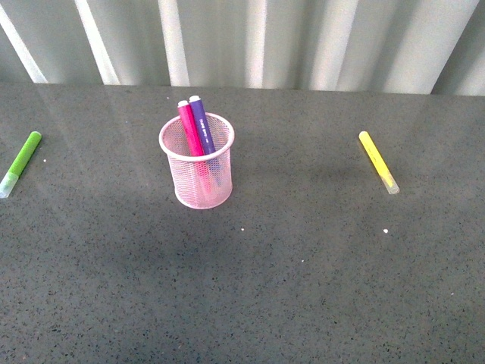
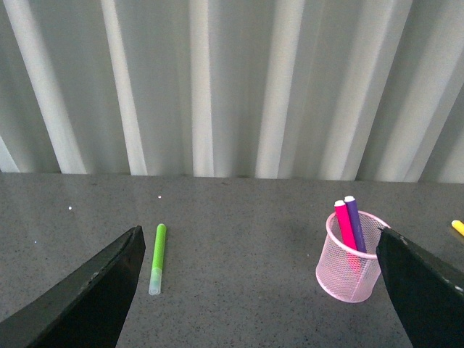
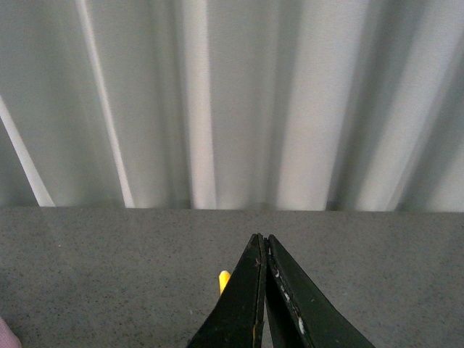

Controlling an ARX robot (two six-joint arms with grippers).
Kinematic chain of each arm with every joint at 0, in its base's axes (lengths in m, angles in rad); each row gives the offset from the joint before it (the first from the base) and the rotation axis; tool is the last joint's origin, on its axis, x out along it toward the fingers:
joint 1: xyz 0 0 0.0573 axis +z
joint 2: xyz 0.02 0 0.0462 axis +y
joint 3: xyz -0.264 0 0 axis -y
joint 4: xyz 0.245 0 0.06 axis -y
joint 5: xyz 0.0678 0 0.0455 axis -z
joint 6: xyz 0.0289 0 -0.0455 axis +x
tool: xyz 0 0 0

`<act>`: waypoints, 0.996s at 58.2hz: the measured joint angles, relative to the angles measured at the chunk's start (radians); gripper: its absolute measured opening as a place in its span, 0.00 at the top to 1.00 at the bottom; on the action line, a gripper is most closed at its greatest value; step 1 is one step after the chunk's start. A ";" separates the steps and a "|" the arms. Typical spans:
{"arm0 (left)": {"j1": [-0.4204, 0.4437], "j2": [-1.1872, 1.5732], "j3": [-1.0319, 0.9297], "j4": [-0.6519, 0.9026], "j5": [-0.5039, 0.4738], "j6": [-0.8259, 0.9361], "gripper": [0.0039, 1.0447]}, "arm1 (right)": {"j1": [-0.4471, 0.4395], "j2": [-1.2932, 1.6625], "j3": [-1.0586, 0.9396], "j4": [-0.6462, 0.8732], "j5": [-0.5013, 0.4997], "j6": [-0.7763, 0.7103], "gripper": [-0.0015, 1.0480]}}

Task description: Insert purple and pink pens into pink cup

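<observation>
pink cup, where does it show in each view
Front view: the pink cup stands left of centre, both pens inside.
Left wrist view: lower right, beside the right-hand jaw.
Right wrist view: not identifiable.
Shared landmark: the yellow marker, at the picture's edge, behind the closed jaws.

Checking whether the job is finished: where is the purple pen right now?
In the front view the purple pen stands inside the pink cup, left of the table's centre, leaning against the pink pen on its left, with both tips poking above the rim.
</observation>
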 joint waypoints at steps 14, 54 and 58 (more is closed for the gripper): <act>0.000 0.000 0.000 0.000 0.000 0.000 0.06 | -0.068 -0.188 -0.117 -0.083 -0.061 0.001 0.97; 0.000 0.000 0.000 0.000 0.000 0.000 0.06 | -0.206 -0.787 -0.237 -0.542 -0.195 0.001 0.97; 0.000 0.000 0.000 0.000 0.000 0.000 0.06 | -0.206 -0.828 -0.237 -0.579 -0.195 0.001 0.97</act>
